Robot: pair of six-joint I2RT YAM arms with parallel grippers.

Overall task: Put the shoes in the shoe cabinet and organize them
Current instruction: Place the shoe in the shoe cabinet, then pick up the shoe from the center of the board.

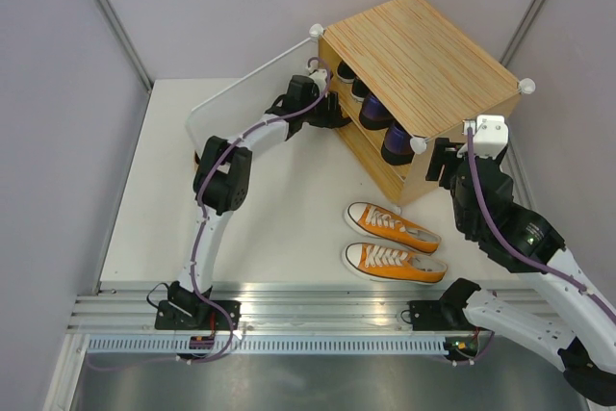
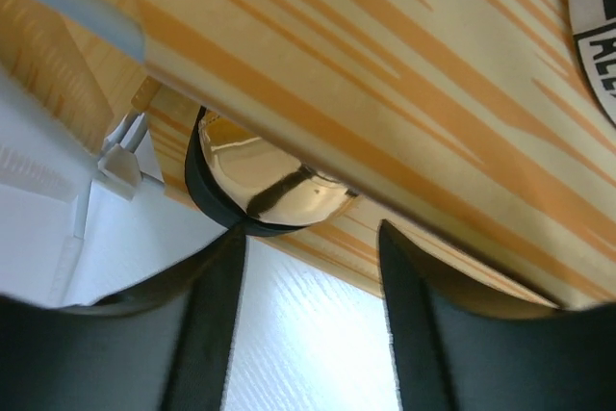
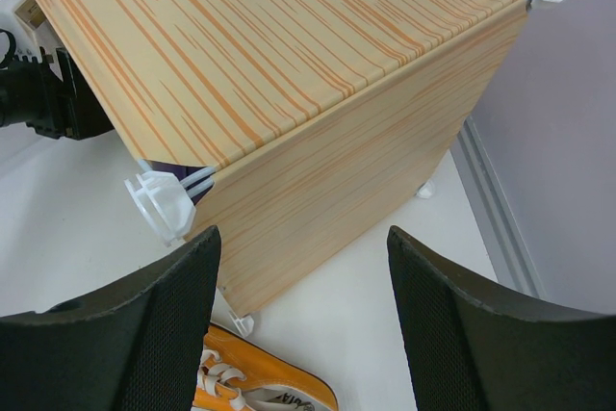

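Observation:
The shoe cabinet (image 1: 423, 60) stands at the back right with its translucent door (image 1: 245, 84) swung open to the left. On its upper shelf are black sneakers (image 1: 346, 72) and purple loafers (image 1: 383, 127). Two orange sneakers (image 1: 390, 226) lie side by side on the table in front of it. My left gripper (image 1: 332, 120) is at the cabinet's opening, open and empty. In the left wrist view a shiny dark shoe (image 2: 274, 180) lies under the shelf board (image 2: 385, 74), just past my left gripper (image 2: 310, 233). My right gripper (image 1: 438, 170) is open beside the cabinet's near corner.
In the right wrist view my open gripper (image 3: 300, 238) looks down on the cabinet's side wall (image 3: 346, 180), a white corner knob (image 3: 159, 201) and part of an orange sneaker (image 3: 265, 394). Grey walls enclose the white table (image 1: 279, 218). A metal rail (image 1: 289, 300) runs along the near edge.

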